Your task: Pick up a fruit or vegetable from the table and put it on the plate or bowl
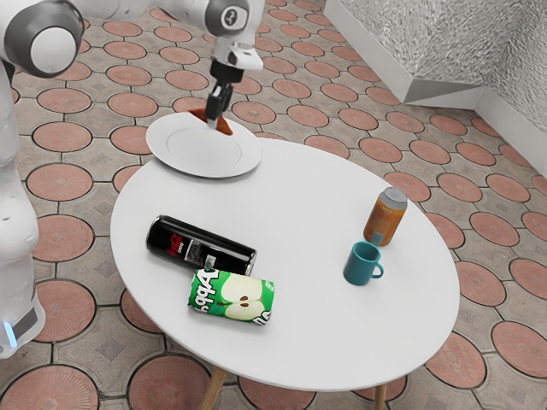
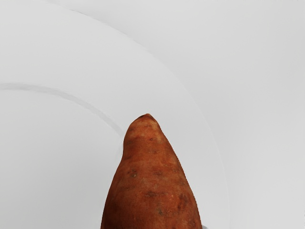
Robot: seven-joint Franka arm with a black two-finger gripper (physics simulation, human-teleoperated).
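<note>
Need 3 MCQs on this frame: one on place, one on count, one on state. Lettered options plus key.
1. Where is the sweet potato?
A) on the floor
B) over the plate, in the gripper
C) lying mid-table

2. How many cans are on the table?
A) one
B) two
C) three

3. How is the orange can placed?
A) upright
B) on its side
C) crushed flat

Key:
1 B: the fingers clamp it from two sides above the plate's far rim.
2 C: there is a black can, a green can and the orange one.
3 A: it stands on end by the mug; the other two lie on their sides.
</note>
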